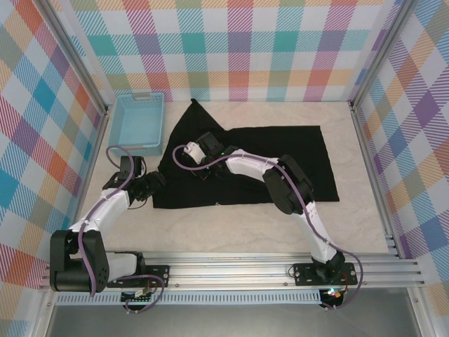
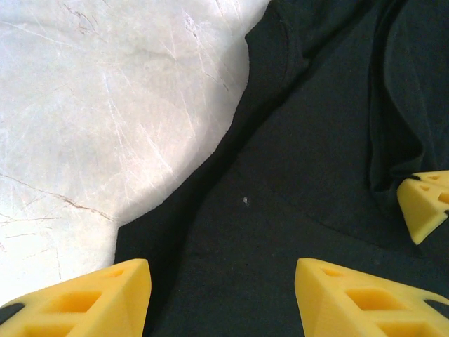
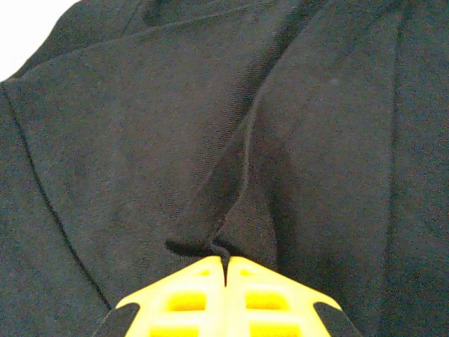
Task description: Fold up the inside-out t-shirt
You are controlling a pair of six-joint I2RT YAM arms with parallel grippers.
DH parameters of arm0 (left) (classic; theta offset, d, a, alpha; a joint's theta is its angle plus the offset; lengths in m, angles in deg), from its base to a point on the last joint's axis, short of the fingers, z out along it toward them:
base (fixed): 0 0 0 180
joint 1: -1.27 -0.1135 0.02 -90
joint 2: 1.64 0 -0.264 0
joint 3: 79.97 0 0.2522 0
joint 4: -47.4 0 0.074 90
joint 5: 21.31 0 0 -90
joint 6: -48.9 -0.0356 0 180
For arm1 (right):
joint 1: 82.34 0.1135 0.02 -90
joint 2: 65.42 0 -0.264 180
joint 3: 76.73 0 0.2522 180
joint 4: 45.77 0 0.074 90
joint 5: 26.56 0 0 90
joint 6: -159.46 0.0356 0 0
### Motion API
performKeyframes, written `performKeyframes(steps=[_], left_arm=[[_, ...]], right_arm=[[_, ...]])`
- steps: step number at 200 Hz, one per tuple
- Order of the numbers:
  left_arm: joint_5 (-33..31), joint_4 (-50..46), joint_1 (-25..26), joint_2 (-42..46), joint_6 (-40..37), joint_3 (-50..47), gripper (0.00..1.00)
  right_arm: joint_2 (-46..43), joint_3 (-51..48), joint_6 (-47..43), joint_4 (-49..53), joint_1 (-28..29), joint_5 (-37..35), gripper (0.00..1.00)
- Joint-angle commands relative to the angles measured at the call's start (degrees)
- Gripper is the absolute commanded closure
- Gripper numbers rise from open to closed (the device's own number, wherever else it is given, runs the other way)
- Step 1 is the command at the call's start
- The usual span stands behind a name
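While the soft black cloth t-shirt (image 1: pixel 295 147) lies mid-frame on the tabletop (image 1: pixel 231 225), the right end effector (image 3: pixel 226 261) pinches a raised ridge for folding; the left end effector (image 2: pixel 221 277) hovers, spread apart, at its left edge.

Top view looks down; both wrist views (close up) share the t-shirt (image 3: pixel 126 140).

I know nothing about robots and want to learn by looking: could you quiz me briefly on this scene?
1. True or false: the right hand is shut on a pinch of the black t-shirt.
2. The left hand is: A open over the t-shirt's edge; B shut on cloth; C shut, empty.
3. What colour is the plastic basket beside the t-shirt?
Key: 1 true; 2 A; 3 light blue.
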State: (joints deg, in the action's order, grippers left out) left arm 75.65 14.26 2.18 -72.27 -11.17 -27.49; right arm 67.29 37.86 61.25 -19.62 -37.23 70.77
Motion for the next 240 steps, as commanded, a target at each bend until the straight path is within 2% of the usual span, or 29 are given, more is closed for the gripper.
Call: performKeyframes(steps=[1,26,58,64,75,93,109,129,155,170,185,212,240], left_arm=[[1.15,-0.14,-0.88,0.54,-1.29,-0.59,0.43],[2.46,-0.01,-0.82,0.75,-1.11,-0.75,0.43],[4.00,0.56,-0.31,0.74,-0.84,-1.18,0.43],[4.10,0.65,-0.23,0.76,-0.77,-1.27,0.43],[4.34,0.93,0.12,0.67,-0.71,-1.46,0.43],[4.73,1.21,0.71,0.55,-0.59,-1.61,0.43],[5.54,1.87,1.33,0.35,-0.33,-1.46,0.43],[6.93,4.43,3.30,-0.15,0.30,-1.22,0.43],[7.97,7.35,8.99,-5.49,-0.26,1.78,0.42],[7.62,7.64,11.16,-10.16,-0.75,4.09,0.43],[7.16,8.34,11.49,-12.78,-0.87,5.03,0.43],[5.13,7.24,11.49,-14.44,-2.07,5.91,0.43],[5.01,6.63,11.44,-15.30,-1.86,5.24,0.43]], right_arm=[[-3.98,-1.48,6.34,-2.42,-2.23,1.91,0.99],[-4.68,-1.85,13.34,-2.23,-6.77,-0.27,0.98],[-3.06,0.54,24.13,3.02,-13.74,-0.82,0.84],[-3.65,-0.11,24.83,2.89,-14.68,-0.70,0.80],[-5.30,-1.74,25.21,2.27,-16.20,-0.84,0.78],[-8.14,-3.82,23.97,2.00,-18.01,-0.31,0.62],[-11.80,-6.78,21.43,3.46,-18.85,-1.23,0.55],[-18.44,-14.43,18.42,6.47,-19.22,-3.79,0.52],[-27.77,-25.57,19.44,14.56,-20.67,-8.27,0.51],[-33.30,-31.62,22.02,17.92,-24.06,-8.92,0.51],[-37.67,-36.23,24.32,20.49,-29.84,-6.94,0.50],[-39.00,-39.58,26.10,24.70,-39.83,-4.96,0.50],[-34.99,-39.84,27.71,25.35,-45.33,-5.49,0.52]])
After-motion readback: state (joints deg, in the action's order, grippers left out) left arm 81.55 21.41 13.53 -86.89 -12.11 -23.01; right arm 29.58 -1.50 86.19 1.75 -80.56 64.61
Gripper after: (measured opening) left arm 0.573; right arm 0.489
